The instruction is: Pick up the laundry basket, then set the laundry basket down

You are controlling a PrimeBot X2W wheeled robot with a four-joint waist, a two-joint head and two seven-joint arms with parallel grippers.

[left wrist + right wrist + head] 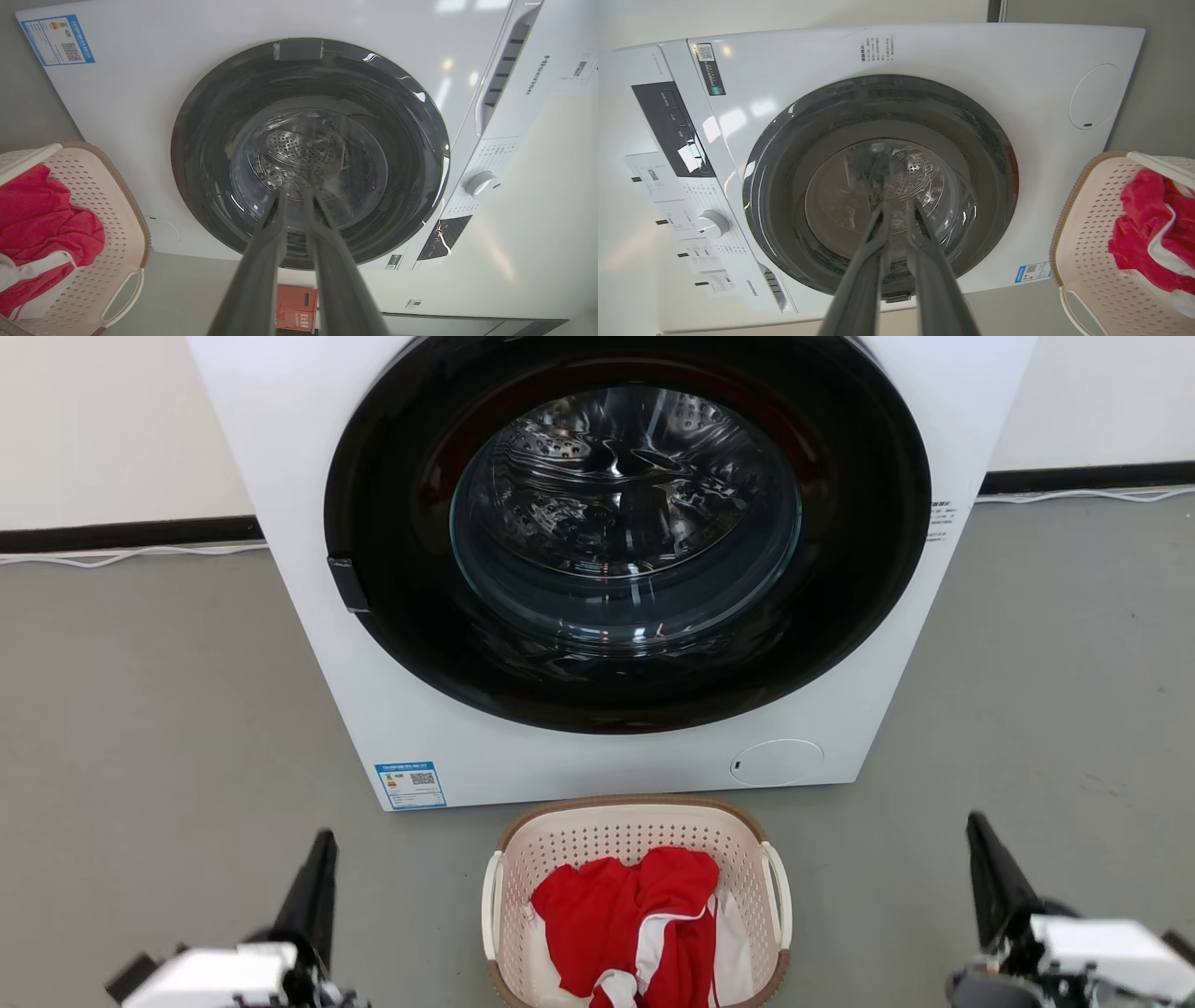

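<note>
The laundry basket sat on the grey floor, right in front of the washing machine and centred between your two arms. It held a red garment with white trim. Nothing of the task looked done at that point: the basket had not been lifted, and both the pick-up and the set-down were left.

Its white loop handles, one on your left and one on your right, were both free and faced outward toward your grippers. Your left gripper was well apart from the basket on its own side, with its fingers drawn close together, only a slim gap showing in the left wrist view, and holding nothing. Your right gripper was the same on the other side: fingers nearly pressed together, empty, well clear of the rim.

For room, you had bare floor on both flanks of the basket, so an inward reach to each handle looked unobstructed. The tight edge was ahead: the basket's far rim lay just beside the machine's front panel, below its dark round door, so I'd judge a lift straight up or back toward you as safer than any forward swing.
</note>
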